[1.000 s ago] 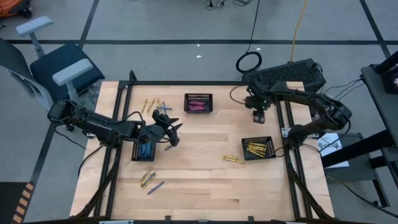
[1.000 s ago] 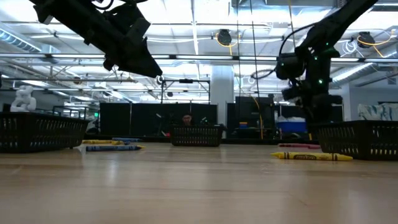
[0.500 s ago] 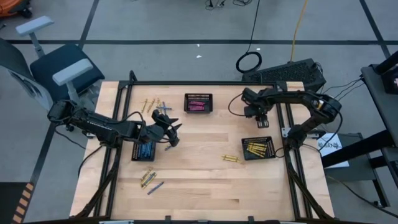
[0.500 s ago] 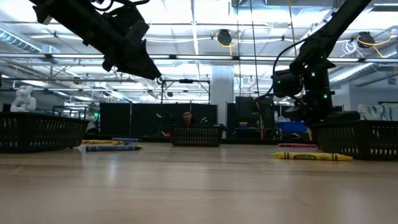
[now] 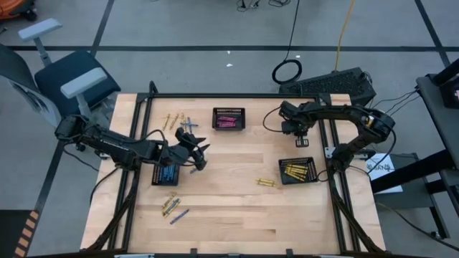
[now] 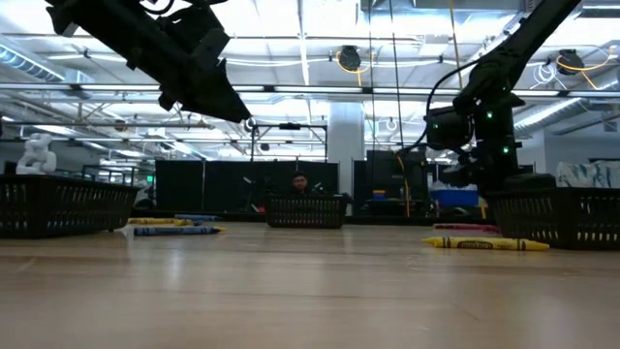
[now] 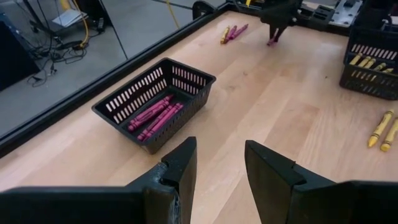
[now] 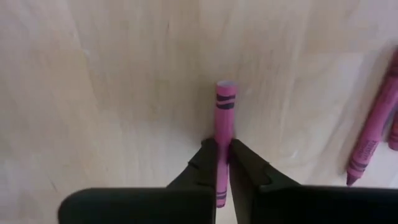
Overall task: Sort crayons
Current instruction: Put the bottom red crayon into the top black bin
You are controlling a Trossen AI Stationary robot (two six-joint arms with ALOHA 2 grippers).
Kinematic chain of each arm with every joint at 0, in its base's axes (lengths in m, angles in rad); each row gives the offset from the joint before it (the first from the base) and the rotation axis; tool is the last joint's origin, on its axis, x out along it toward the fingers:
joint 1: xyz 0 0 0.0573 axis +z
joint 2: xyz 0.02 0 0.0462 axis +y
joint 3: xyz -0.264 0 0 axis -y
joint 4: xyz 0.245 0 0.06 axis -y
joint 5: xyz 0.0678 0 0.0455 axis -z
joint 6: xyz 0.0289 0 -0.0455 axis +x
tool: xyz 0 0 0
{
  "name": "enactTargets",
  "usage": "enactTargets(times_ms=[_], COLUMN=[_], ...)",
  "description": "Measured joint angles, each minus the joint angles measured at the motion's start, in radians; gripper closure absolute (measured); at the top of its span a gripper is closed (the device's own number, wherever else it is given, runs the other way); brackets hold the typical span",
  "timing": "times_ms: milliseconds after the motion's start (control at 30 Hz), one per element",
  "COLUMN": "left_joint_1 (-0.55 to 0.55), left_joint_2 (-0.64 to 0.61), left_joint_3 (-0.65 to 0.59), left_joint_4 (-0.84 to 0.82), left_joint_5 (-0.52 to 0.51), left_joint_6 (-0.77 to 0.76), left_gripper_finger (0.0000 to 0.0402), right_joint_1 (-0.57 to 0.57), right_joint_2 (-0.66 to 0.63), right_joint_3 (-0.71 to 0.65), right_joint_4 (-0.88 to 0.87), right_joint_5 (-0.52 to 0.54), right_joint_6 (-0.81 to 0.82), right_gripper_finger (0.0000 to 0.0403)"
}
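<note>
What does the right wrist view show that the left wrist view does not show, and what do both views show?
Only the right wrist view shows the right hand shut on a pink crayon, seen close, just above the table. Only the left wrist view shows the open left hand, the black basket holding pink crayons, a second basket with yellow crayons and two loose yellow crayons. Both show the wooden table and loose pink crayons near the right hand.
</note>
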Motion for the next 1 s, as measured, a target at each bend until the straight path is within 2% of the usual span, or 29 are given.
enactTargets(times_ms=[267,433,567,633,767,1000], left_joint_1=[-0.014,-0.017,-0.017,-0.017,-0.017,-0.017], left_joint_2=[0.000,0.000,0.000,0.000,0.000,0.000], left_joint_3=[0.000,0.000,0.000,0.000,0.000,0.000], left_joint_4=[0.001,0.004,0.004,0.004,0.004,0.004], left_joint_5=[0.000,0.000,0.000,0.000,0.000,0.000], left_joint_6=[0.000,0.000,0.000,0.000,0.005,0.005], left_gripper_finger=[0.0267,0.0267,0.0267,0.0267,0.0267,0.0267], right_joint_1=[0.022,0.055,0.099,0.115,0.140,0.186], right_joint_2=[-0.141,-0.155,-0.077,-0.017,0.117,0.332], right_joint_3=[0.010,0.011,0.019,0.047,0.186,0.439], right_joint_4=[0.242,0.587,0.963,1.053,1.032,0.849], right_joint_5=[-0.282,-0.510,-0.549,-0.550,-0.549,-0.544], right_joint_6=[0.126,0.284,0.466,0.534,0.570,0.503], right_gripper_finger=[0.0402,0.0402,0.0402,0.0402,0.0402,0.0403])
